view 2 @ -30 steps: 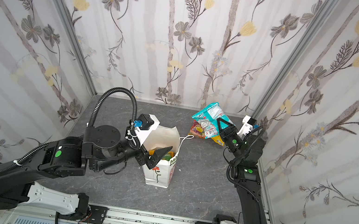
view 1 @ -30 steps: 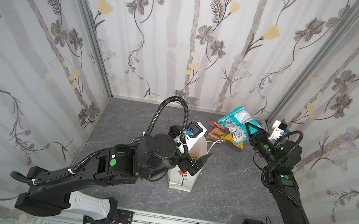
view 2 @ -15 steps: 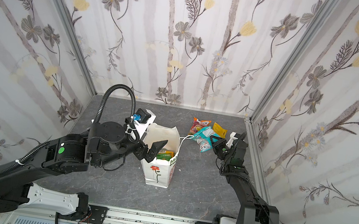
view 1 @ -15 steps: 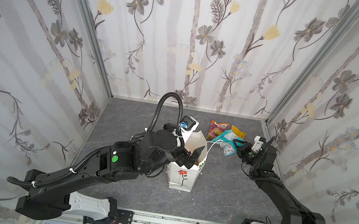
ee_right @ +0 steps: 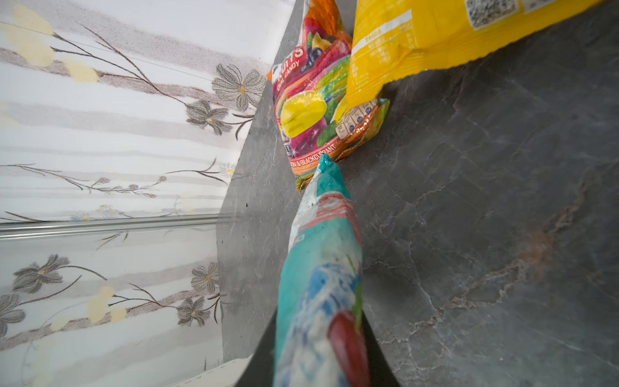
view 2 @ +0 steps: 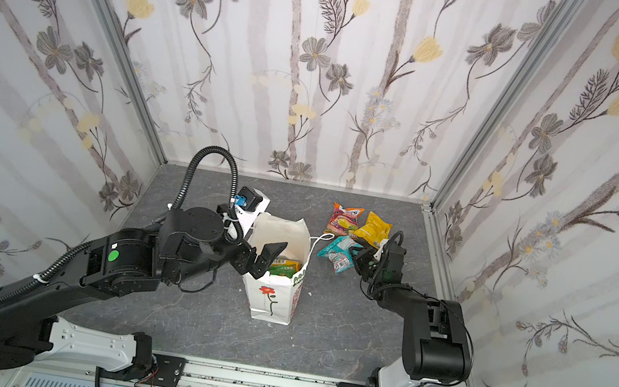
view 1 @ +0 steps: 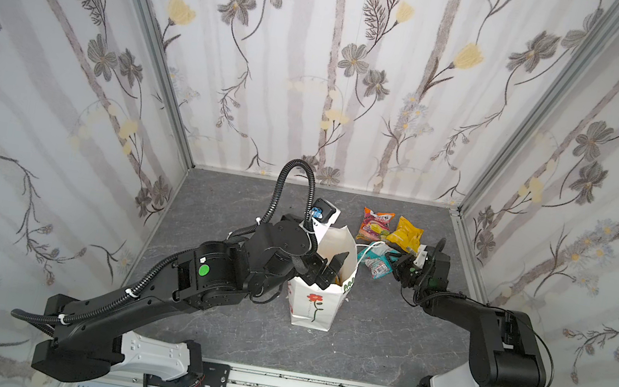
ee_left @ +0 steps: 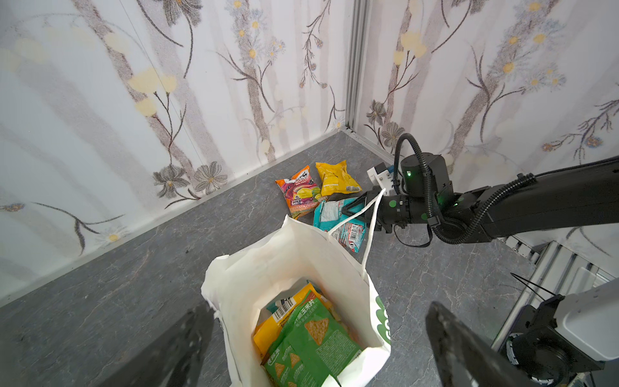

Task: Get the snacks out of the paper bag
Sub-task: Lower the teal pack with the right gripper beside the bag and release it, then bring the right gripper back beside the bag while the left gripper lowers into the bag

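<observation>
- Right gripper (ee_left: pixel 348 209) clamps the teal packet (ee_left: pixel 330 214), just beside the orange-pink packet (ee_left: pixel 298 192) and yellow packet (ee_left: pixel 336 179) on the table (view 1: pixel 239 200).
- Left gripper (view 2: pixel 270 260) gapes wide above the paper bag (view 2: pixel 270 300); green packet (ee_left: pixel 311 338) inside.

Mid-desk (view 1: pixel 381 340): bag (view 1: pixel 312 308), upright. Inside it, corn-chip packet (ee_left: pixel 311 345) on top, more packets (ee_left: pixel 268 331) beneath and behind. Above the bag's mouth, toward its left rim: left claw (view 2: pixel 271 260), jaws spread. Right of the bag and behind it, near the back wall (view 1: pixel 338 81): candy packet (view 1: pixel 375 225), with second packet (view 1: pixel 404 233) just right of it, its edge on the candy packet. Before those two, just right of the bag's rim: third packet (view 1: pixel 377 262), clamped in right claw (view 1: pixel 398 259), far tip at the candy packet's near edge. Bag handle (ee_left: pixel 371 231) out rightward, beside the third packet.
</observation>
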### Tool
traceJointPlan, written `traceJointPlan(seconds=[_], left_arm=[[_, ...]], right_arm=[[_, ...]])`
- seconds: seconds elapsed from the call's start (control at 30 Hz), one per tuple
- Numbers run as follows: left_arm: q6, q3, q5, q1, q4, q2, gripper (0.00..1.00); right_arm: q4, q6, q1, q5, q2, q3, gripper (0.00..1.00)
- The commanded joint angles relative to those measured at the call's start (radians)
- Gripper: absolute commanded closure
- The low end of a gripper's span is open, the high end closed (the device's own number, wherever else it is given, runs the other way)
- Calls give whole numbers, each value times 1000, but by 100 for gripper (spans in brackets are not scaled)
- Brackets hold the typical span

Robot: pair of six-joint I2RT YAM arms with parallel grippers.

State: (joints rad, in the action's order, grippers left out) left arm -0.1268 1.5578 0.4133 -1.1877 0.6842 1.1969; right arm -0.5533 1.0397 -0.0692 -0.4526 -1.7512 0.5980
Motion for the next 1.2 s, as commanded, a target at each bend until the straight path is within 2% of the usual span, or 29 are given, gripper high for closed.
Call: traceJointPlan(seconds=[0.0,0.4,0.73,0.87,0.97,1.17], left_arm=[[-25,-1,-11,5,15,1,0],[-30,-12,-19,15,4,1,0],[-36,-8,-20,21,11,9,0],[-40,-3,-34,24,13,18,0],[-45,6,-34,23,22,26,0],[-93,27,13,45,53,44,0]], right_arm=[[-110,7,-17,14,-44,15,98],[2,-112,-48,83,-44,-13,75],[206,-283,-45,163,44,-6,41],[260,-336,-36,180,96,-7,21],[315,-376,-31,206,146,-2,10],[422,-414,-26,248,365,34,7]])
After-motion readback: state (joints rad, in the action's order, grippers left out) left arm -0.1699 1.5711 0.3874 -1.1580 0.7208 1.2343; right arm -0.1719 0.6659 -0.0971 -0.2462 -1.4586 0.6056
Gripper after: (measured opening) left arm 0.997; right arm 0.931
